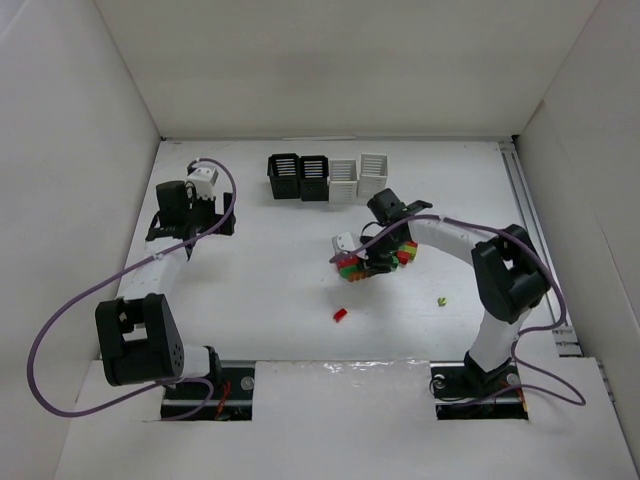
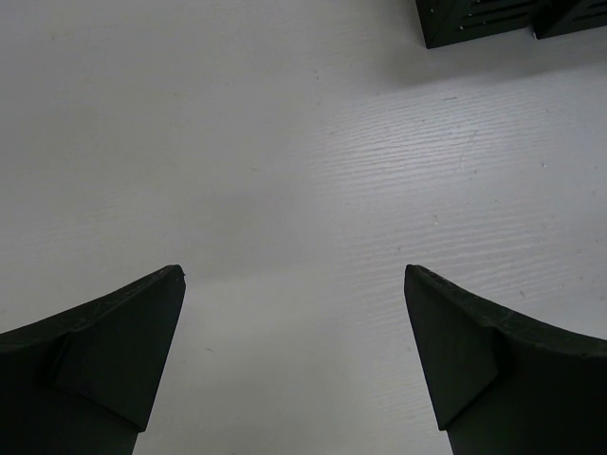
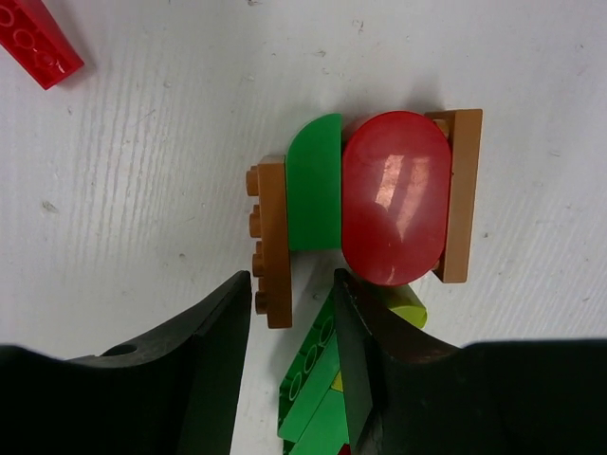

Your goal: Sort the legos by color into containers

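White table [image 3: 142, 190] underneath, our right gripper [image 3: 291, 284] is still part open at the lego clump [image 3: 394, 199]; we should close it, then lift slowly. Left gripper [image 2: 294, 275] gapes empty.

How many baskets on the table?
4, in one far-side row, left to right in the top view: black basket one, black basket two, white basket one, white basket two. None seems hidden.
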`<state>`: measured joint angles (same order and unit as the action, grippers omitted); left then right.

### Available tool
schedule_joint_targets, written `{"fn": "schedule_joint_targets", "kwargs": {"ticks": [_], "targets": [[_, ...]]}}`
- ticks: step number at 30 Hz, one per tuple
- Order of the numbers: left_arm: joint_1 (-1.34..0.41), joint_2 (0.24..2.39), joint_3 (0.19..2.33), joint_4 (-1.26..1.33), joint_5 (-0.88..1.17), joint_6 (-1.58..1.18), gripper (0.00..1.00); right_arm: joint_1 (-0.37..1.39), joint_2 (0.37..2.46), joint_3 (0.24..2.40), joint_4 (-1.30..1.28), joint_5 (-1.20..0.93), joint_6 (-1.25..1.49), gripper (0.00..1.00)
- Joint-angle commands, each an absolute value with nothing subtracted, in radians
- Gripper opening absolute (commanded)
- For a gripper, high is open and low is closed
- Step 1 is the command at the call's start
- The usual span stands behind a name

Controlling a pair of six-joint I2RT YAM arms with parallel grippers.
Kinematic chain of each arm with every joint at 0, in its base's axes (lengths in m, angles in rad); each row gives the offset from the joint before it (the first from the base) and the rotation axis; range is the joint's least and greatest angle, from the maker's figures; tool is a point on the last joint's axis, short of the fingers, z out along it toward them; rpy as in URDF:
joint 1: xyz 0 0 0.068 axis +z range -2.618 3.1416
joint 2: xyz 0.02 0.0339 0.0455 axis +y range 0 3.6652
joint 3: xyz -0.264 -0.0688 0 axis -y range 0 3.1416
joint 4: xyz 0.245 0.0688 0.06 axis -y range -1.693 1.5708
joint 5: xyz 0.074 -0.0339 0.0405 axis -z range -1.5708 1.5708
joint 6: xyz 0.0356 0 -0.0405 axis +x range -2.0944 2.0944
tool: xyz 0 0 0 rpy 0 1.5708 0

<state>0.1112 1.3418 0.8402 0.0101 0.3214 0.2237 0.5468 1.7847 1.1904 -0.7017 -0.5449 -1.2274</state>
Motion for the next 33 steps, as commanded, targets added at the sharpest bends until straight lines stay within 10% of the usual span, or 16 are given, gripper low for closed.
{"fn": "schedule_joint_targets", "kwargs": {"ticks": [1,15,21,33], "targets": [[0.110,1.335,0.888,0.029,0.313,0.229,1.00,0.565,1.811,1.250,-0.739,-0.545,-1.256,0.45],[0.110,1.355,0.919,0.038,0.357,0.238,1.00,0.583,1.861,1.275,-0.779,-0.483,-1.296,0.31],[0.110,1.364,0.928,0.038,0.498,0.247,1.00,0.583,1.855,1.285,-0.779,-0.483,-1.305,0.11],[0.091,1.439,1.022,0.037,1.038,-0.032,1.00,0.571,1.585,1.100,-0.057,-0.420,-1.195,0.00]]}}
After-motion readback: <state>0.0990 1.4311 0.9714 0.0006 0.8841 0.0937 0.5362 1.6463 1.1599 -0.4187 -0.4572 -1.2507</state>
